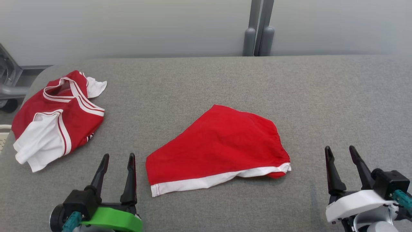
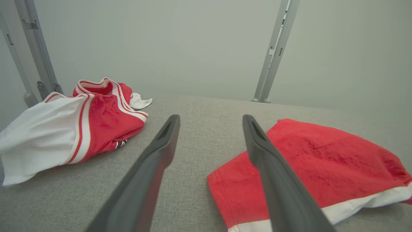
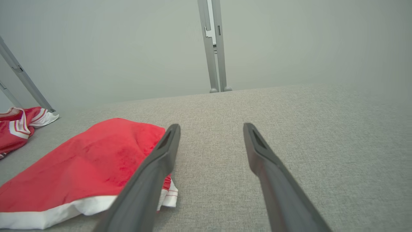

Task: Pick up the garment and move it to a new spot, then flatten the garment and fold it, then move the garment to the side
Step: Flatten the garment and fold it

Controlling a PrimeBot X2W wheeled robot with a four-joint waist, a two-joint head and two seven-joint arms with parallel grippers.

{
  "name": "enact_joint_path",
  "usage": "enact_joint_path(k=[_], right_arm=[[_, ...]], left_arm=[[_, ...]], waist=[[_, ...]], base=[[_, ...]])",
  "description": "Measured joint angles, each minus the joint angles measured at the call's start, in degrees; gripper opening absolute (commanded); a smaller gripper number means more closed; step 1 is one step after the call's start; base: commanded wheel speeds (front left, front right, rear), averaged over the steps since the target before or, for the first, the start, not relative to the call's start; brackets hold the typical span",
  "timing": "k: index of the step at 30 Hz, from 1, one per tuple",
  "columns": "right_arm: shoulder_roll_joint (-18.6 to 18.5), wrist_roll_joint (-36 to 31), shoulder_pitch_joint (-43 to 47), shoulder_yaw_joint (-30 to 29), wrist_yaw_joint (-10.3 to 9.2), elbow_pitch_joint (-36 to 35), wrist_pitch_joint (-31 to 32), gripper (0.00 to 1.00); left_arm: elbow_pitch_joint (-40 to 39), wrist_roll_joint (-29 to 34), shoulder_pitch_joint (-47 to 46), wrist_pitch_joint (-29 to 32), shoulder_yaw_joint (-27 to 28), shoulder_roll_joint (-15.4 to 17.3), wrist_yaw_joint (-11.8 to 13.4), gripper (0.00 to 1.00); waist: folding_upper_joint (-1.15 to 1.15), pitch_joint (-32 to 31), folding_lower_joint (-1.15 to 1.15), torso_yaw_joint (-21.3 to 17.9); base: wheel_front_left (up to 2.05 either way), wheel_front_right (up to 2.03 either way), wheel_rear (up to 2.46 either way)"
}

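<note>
A red garment with a white hem band [image 1: 219,148] lies folded into a rough triangle at the middle of the grey table [image 1: 225,80]. It also appears in the left wrist view, red garment [image 2: 322,161], and in the right wrist view, red garment [image 3: 83,167]. My left gripper [image 1: 118,159] is open near the front edge, just left of the garment's lower-left corner and not touching it. My right gripper [image 1: 340,150] is open to the right of the garment, apart from it. Nothing is between either pair of fingers.
A second red and white shirt [image 1: 54,119] lies crumpled at the table's left end, also seen as the shirt [image 2: 74,129] in the left wrist view. Grey posts [image 1: 259,29] stand behind the far edge. A metal frame [image 1: 8,80] sits off the left side.
</note>
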Motion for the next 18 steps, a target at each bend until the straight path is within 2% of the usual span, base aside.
enact_joint_path(k=[4,7,18], right_arm=[[-0.1,-0.9,2.6,2.3,0.0,1.2,-0.1,1.0],[-1.6,-1.6,3.6,4.5,0.02,1.4,0.1,1.0],[-2.0,-2.0,5.4,5.2,0.02,1.2,0.7,1.0]], left_arm=[[3.2,1.2,1.0,0.0,-0.3,0.1,0.0,1.0],[4.5,1.6,1.0,0.0,-0.3,0.8,0.0,1.0],[5.9,1.7,1.5,0.0,-1.7,2.6,-0.5,1.0]], waist=[[0.0,-2.1,0.0,0.1],[0.0,-3.3,0.0,0.1],[0.0,-3.9,0.0,-0.1]], base=[[0.0,0.0,0.0],[0.0,0.0,0.0],[0.0,0.0,0.0]])
